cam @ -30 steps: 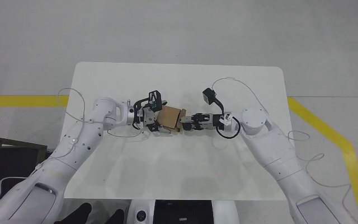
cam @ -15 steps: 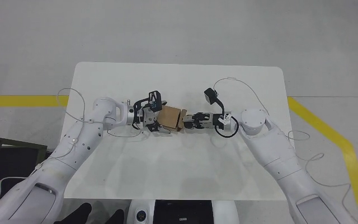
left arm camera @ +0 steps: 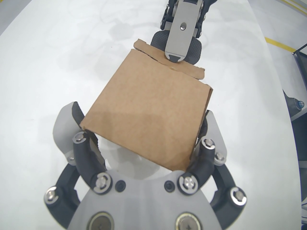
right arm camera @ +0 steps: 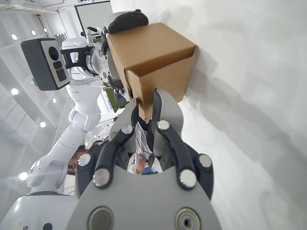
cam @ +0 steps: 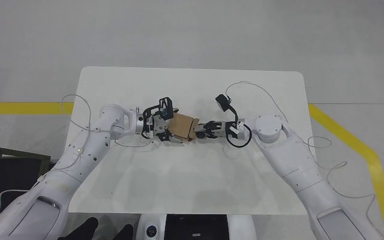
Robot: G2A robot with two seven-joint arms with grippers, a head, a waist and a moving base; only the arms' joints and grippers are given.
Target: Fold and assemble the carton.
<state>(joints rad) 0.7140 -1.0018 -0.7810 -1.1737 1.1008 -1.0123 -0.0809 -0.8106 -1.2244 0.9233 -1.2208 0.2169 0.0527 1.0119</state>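
Matt brown cardboard carton [left arm camera: 151,111], rough cut edges; smooth white table [cam: 120,96].

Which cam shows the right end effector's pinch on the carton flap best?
Right wrist view: flap clamped in the right end effector. Left wrist view shows one finger over it; top view, tiny.

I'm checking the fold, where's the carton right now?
In the top view the carton is near the middle of the white table, between both arms: the open left jaws sit around one end, the right jaws pinch a flap at the other.
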